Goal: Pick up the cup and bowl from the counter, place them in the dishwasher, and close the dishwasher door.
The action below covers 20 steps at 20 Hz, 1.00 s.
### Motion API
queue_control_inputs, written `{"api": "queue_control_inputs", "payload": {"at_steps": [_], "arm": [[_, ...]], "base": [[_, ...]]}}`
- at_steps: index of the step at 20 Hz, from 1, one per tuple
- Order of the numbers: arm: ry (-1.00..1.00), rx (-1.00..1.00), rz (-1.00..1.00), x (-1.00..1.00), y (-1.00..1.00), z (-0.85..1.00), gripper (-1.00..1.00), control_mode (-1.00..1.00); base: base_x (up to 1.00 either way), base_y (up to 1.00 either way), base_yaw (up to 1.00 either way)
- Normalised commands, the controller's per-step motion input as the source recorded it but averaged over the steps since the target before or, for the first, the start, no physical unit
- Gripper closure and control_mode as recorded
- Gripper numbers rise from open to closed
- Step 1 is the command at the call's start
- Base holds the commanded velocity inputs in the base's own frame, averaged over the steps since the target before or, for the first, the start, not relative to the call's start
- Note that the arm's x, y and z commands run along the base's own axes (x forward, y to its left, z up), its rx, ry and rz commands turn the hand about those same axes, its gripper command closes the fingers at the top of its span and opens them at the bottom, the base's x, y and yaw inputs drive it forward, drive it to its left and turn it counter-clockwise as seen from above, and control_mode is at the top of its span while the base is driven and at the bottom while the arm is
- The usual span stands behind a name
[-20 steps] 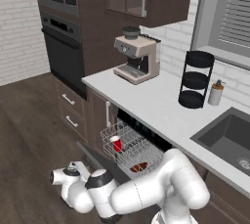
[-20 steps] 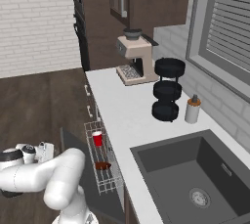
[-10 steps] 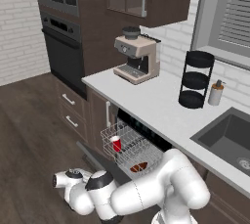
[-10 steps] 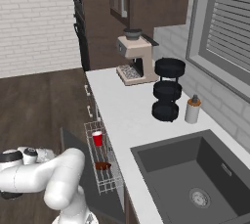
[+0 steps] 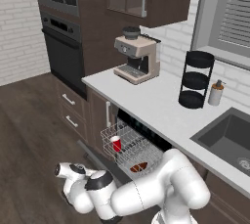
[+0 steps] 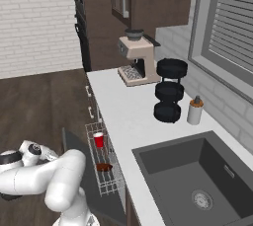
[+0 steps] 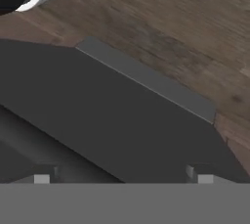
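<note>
Cup (image 5: 116,143): red with a white rim, upright in the pulled-out wire rack (image 5: 128,145), toward the rack's 10 o'clock end in the left base view.
Bowl (image 5: 139,167): reddish-brown, lying in the same rack at about 4 o'clock from the cup, apart from it.
Dishwasher (image 5: 141,140): open under the counter, its rack drawn out over the lowered door.
Dishwasher door (image 7: 112,120): dark flat panel dropped down; in the hand view its lighter top edge runs from 10 o'clock toward 3 o'clock, with wood floor (image 7: 185,27) beyond it.
Gripper (image 5: 62,171): low beside the door's outer edge, at 8 o'clock from the rack in the left base view; whether the fingers are apart or together cannot be told, since only two pale tips peek up at the bottom of the hand view.
Counter (image 5: 151,98): light slab running from 10 o'clock to 4 o'clock.
Coffee machine (image 5: 136,59): beige, on the counter near its 10 o'clock end.
Tiered rack (image 5: 194,79): black, round shelves, standing near the wall.
Dispenser bottle (image 5: 215,93): small, beige, just beside the tiered rack at its 3 o'clock.
Sink (image 5: 229,140): dark basin set in the counter at the far right.
</note>
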Motion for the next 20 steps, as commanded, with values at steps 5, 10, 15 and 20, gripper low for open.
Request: {"api": "queue_control_inputs", "payload": {"at_steps": [5,10,15,20], "arm": [[0.1,-0.16,-0.25,1.0,-1.0,-0.53,-1.0,-1.0],[-0.04,-0.28,-0.29,0.96,-0.98,-0.77,-1.0,-1.0],[-0.39,-0.45,-0.19,0.63,-0.97,-0.93,-1.0,-1.0],[-0.52,-0.48,-0.07,0.72,-1.0,-1.0,-1.0,-1.0]], "base": [[0.0,0.0,0.0],[0.0,0.0,0.0],[0.0,0.0,0.0],[0.0,0.0,0.0]]}}
